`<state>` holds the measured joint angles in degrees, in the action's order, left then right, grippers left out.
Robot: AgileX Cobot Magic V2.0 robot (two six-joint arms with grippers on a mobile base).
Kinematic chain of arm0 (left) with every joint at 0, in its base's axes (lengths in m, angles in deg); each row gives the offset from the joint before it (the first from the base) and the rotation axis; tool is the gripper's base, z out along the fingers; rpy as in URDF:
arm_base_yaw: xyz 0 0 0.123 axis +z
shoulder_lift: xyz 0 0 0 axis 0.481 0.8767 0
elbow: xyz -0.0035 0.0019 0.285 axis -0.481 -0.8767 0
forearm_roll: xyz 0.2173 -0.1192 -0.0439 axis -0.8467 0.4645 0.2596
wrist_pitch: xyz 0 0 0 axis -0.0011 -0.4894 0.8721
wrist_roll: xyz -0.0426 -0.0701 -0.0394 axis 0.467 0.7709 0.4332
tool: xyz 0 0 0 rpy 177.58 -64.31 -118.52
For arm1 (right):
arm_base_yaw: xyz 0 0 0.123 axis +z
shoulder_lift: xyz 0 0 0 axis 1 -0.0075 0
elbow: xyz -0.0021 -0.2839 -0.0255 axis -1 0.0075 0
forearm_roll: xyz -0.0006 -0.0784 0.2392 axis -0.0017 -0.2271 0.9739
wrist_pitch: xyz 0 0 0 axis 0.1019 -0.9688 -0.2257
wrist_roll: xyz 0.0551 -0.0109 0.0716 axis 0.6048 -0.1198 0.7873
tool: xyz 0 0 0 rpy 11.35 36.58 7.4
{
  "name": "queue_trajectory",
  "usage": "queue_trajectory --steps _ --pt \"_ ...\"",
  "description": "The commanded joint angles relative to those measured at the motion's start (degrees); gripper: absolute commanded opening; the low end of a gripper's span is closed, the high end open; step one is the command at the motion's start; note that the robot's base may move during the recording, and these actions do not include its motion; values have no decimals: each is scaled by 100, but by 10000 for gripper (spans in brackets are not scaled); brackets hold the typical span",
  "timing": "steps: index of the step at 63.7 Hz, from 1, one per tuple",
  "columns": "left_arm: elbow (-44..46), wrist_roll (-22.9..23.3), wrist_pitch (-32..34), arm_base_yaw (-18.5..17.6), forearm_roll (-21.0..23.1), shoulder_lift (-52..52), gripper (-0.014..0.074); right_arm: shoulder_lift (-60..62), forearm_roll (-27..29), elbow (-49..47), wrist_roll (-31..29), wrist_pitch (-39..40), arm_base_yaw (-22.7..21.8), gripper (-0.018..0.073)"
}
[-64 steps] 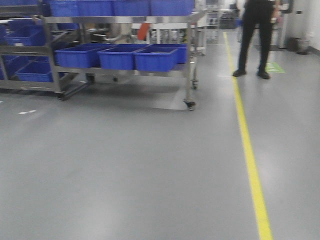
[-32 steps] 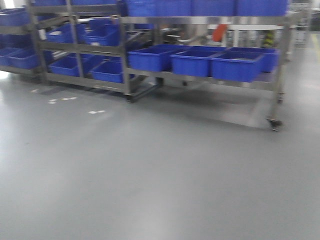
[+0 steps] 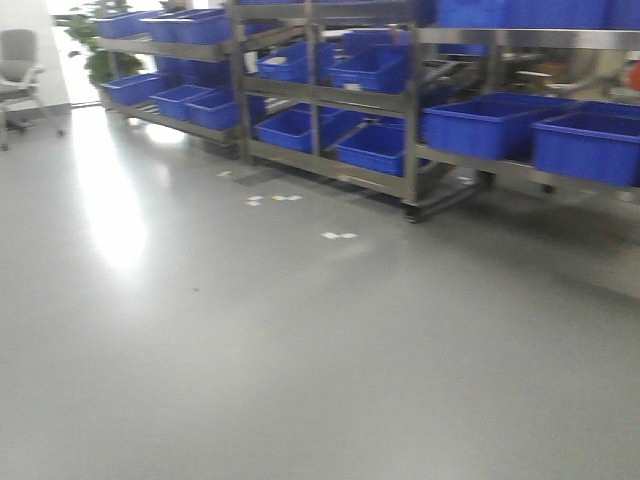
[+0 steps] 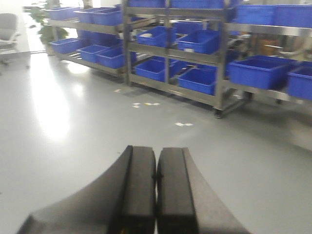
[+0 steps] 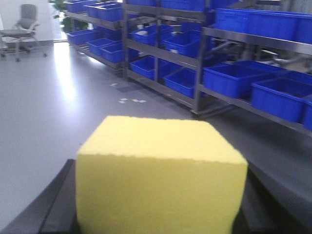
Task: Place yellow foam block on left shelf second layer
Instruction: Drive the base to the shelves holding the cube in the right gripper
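Note:
The yellow foam block [image 5: 161,180] fills the lower middle of the right wrist view, held between the two dark fingers [image 5: 58,204] of my right gripper [image 5: 158,173], which is shut on it. My left gripper [image 4: 157,152] is shut with its pads pressed together and nothing between them, pointing forward well above the grey floor. Steel shelf racks loaded with blue bins stand ahead. The leftmost rack [image 3: 170,48] is far off at the upper left, and a nearer multi-layer rack [image 3: 320,95] stands in the middle. Neither gripper shows in the front view.
A low rack with large blue bins [image 3: 485,125] is at the right. An office chair [image 3: 18,70] and a plant [image 3: 95,55] stand at the far left. White tape marks [image 3: 338,236] lie on the grey floor near the rack's foot [image 3: 412,215].
The front view has swung left: the racks have slid to the right, the standing person and the yellow floor line have left the picture, and the chair and plant have come in.

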<state>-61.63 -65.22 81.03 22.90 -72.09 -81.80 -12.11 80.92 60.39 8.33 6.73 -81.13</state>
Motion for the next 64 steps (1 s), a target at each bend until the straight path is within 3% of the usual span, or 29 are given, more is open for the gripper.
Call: queue_trajectory --steps 1,64 --pt "-148 22 498 -7 42 21 137 -31 -47 -137 -53 503 -40 326" --pt "-148 22 498 -7 42 21 137 -31 -47 -137 -53 492 -40 326"
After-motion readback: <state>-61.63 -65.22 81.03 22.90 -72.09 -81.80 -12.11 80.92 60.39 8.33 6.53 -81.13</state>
